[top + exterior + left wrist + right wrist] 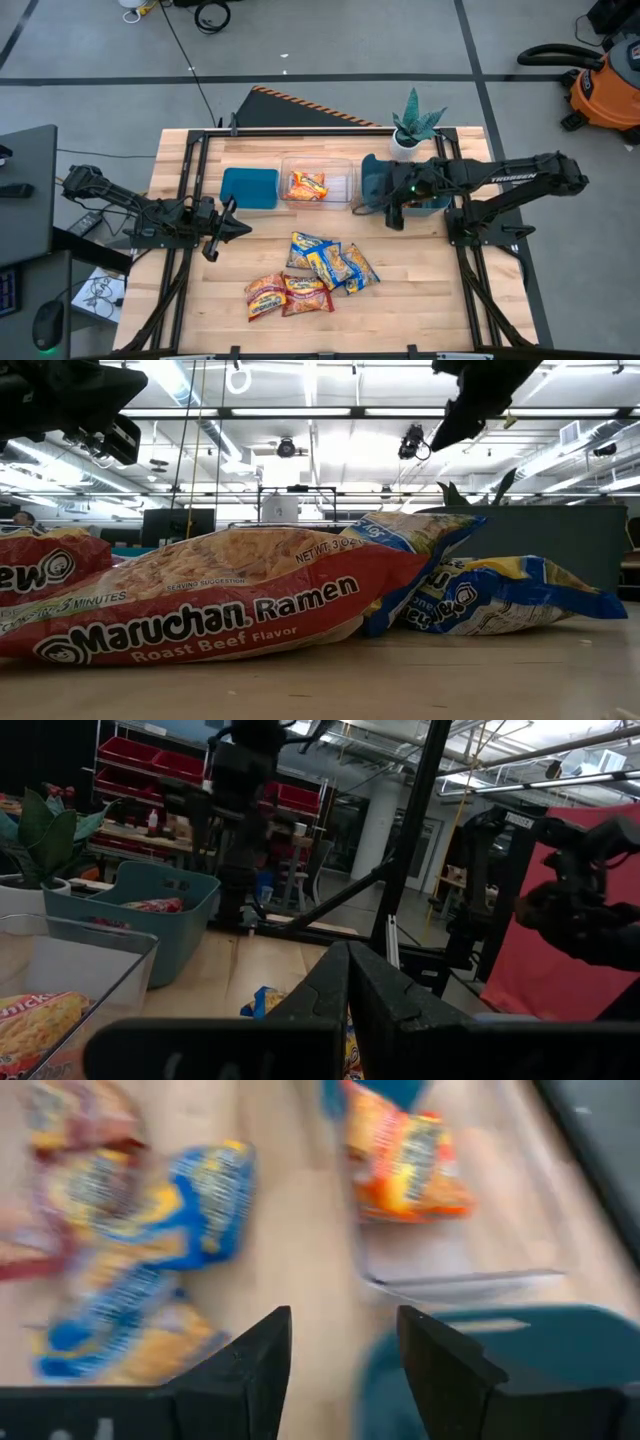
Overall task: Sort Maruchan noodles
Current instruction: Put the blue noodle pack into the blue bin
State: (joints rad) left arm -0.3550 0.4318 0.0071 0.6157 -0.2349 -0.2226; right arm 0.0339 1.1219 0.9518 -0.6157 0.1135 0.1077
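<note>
Several Maruchan packets lie flat in a loose heap on the wooden table: blue-and-yellow ones [333, 262] and red ones [288, 295], with a red Roast Beef packet [220, 610] nearest in the low view. One orange packet [308, 185] lies inside the clear bin [345, 170]. Another packet [150, 905] shows inside the right teal bin [372, 175]. My right gripper [345, 1360] is open and empty, hovering over that bin's near left corner [393, 215]. My left gripper [245, 230] is shut and empty, left of the heap, near the left teal bin [250, 187].
A potted plant [415, 125] stands behind the right teal bin. The three bins stand in a row along the far half of the table. Metal rails run down both table sides. Bare wood lies between the bins and the heap [270, 225].
</note>
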